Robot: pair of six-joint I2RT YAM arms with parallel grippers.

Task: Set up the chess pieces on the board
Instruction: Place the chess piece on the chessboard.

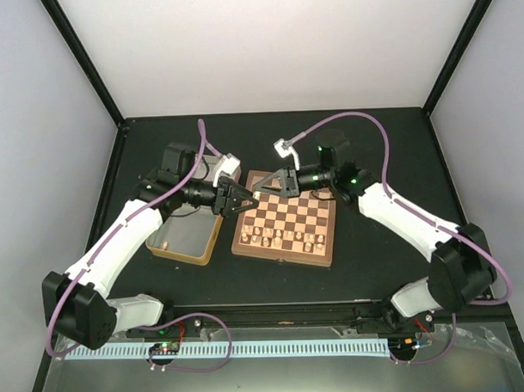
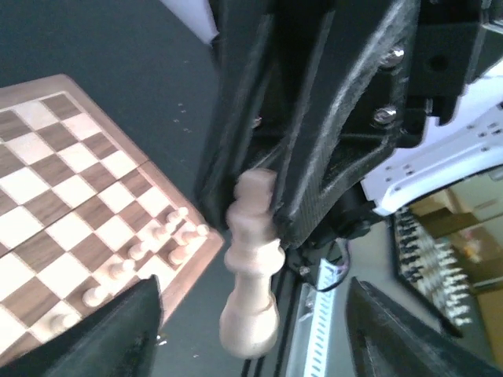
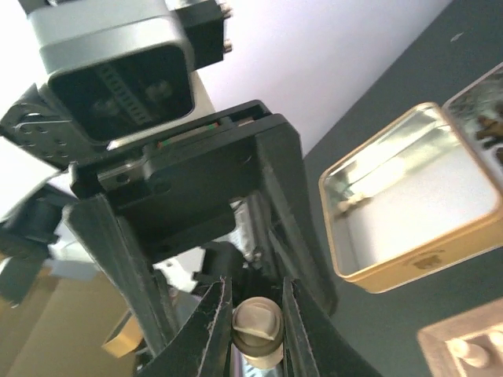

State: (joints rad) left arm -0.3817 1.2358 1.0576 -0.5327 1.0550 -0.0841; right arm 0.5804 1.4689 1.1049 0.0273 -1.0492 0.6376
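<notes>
Chess piece (image 2: 251, 267) hangs over the board's (image 1: 307, 213) far-left corner, my right gripper (image 1: 263, 187) clenched on its head. Its base points at my left gripper (image 1: 243, 197), which is nearest and unclenched.

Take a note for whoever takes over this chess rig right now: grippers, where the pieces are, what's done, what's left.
Left gripper: open, its fingers clear of the pale piece.
Right gripper: shut on that pale piece, in the air at the board's far left corner.
Done: pale pieces stand along the board's near edge.
Dark pieces appear to lie in a tin off the board.
Left: place the held piece, then set up the bare far rows.
</notes>
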